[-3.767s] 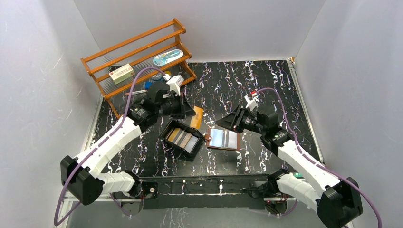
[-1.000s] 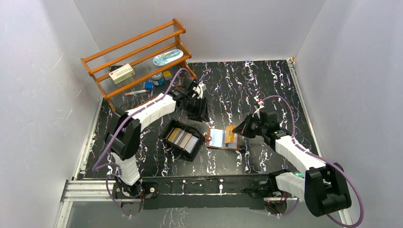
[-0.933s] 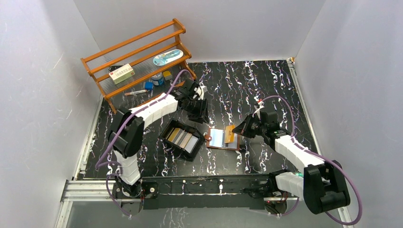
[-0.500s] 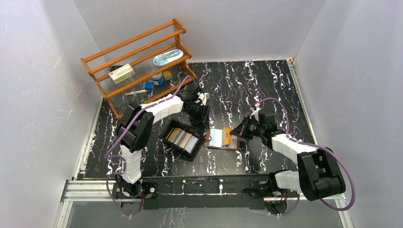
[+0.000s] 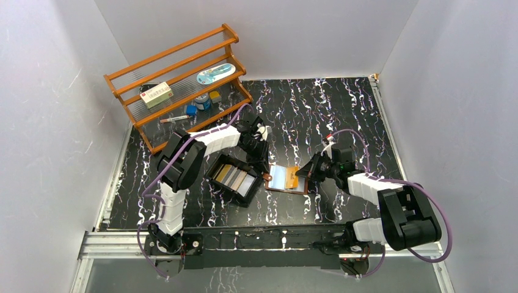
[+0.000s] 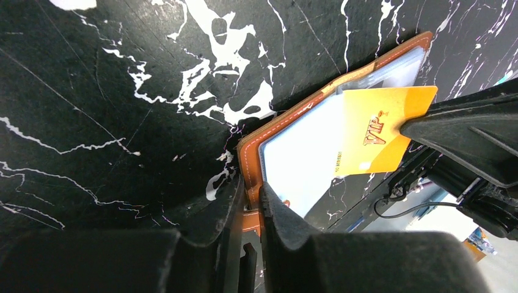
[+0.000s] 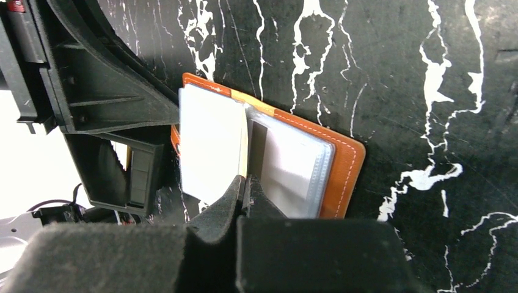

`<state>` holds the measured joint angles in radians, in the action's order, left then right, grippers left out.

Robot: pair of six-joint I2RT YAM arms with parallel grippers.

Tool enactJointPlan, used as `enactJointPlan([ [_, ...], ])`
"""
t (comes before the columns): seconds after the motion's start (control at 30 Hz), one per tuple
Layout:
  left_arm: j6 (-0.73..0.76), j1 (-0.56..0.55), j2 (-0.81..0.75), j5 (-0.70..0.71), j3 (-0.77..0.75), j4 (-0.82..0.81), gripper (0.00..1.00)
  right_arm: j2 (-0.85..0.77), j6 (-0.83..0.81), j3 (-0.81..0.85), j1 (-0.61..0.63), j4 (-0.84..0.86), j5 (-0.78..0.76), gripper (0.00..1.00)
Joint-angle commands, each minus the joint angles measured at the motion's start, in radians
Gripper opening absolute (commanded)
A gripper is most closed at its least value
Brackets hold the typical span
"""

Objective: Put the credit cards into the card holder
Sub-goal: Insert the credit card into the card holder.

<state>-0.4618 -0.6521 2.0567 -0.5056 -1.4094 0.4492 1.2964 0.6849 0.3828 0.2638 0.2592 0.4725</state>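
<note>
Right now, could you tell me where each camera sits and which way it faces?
Top external: above and behind the bases, looking down on the table; both arms show.
Left wrist: on the left arm, looking past the left pincer, bottom centre, at the holder and card.
Right wrist: on the right arm, facing the holder from the other side; the right pincer shows, pinching the card.
Shared: both wrist views show the holder and the opposite pincer.

The card holder [image 6: 299,152] is smooth tan leather with pale stitching and glossy clear plastic sleeves, the gold card [image 6: 372,131] over it is glossy plastic, and the table [image 6: 122,91] beneath it is a polished, black, white-veined marble-look surface.
</note>
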Motion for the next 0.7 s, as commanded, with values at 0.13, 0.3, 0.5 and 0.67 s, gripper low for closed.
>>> enactJointPlan([
  [0.13, -0.017, -0.016, -0.009, -0.036, 0.001, 0.0, 0.11, 0.019, 0.028, -0.025, -0.002, 0.115, 0.01, 0.0],
  [0.3, -0.021, -0.016, -0.006, -0.032, 0.007, -0.006, 0.1, -0.035, 0.03, 0.001, -0.001, 0.032, 0.016, 0.0],
  [0.5, -0.056, -0.017, -0.013, -0.008, 0.021, -0.022, 0.07, -0.129, -0.02, 0.067, -0.002, -0.115, -0.027, 0.0],
  [0.67, -0.072, -0.018, -0.023, 0.009, 0.047, -0.046, 0.07, -0.102, 0.011, 0.023, 0.0, -0.058, 0.006, 0.0],
])
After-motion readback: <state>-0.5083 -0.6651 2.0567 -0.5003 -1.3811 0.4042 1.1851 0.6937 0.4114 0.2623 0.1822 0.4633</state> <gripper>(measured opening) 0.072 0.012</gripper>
